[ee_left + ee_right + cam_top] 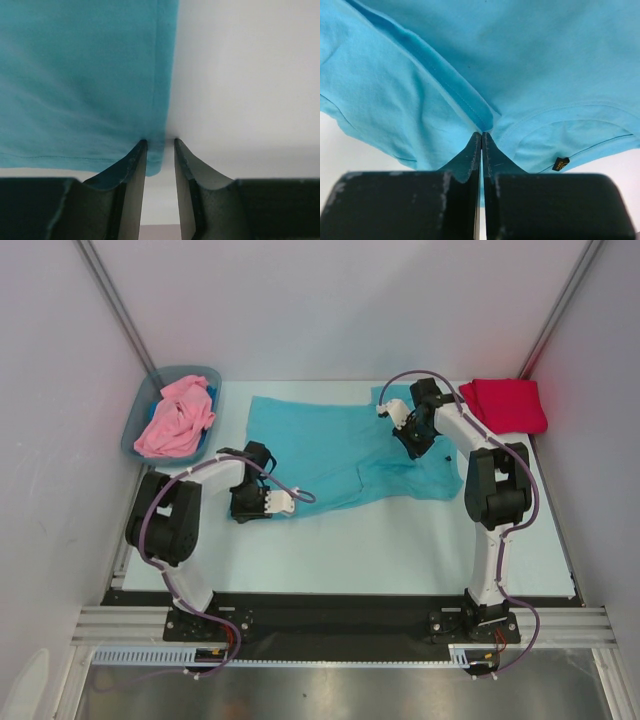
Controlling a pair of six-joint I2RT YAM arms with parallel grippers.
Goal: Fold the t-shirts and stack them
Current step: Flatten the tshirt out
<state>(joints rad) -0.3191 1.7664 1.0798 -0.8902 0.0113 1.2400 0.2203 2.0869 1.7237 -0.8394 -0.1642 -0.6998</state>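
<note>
A teal t-shirt [330, 445] lies spread across the middle of the table, rumpled at its right end. My left gripper [288, 502] sits low at the shirt's near-left corner. In the left wrist view its jaws [160, 142] stand apart, and the corner of the teal cloth [80, 75] hangs just inside the gap by the left finger. My right gripper [412, 450] is shut on a fold of the teal shirt [520, 60] near the collar, the fingertips [481, 134] pressed together on it. A red t-shirt [505, 405] lies folded at the back right. A pink t-shirt [178, 418] is bunched in the bin.
The grey-blue plastic bin [135, 430] stands at the back left, close to the left arm. White walls and slanted metal posts bound the table on both sides. A small dark label [561, 164] hangs from the teal shirt's collar seam.
</note>
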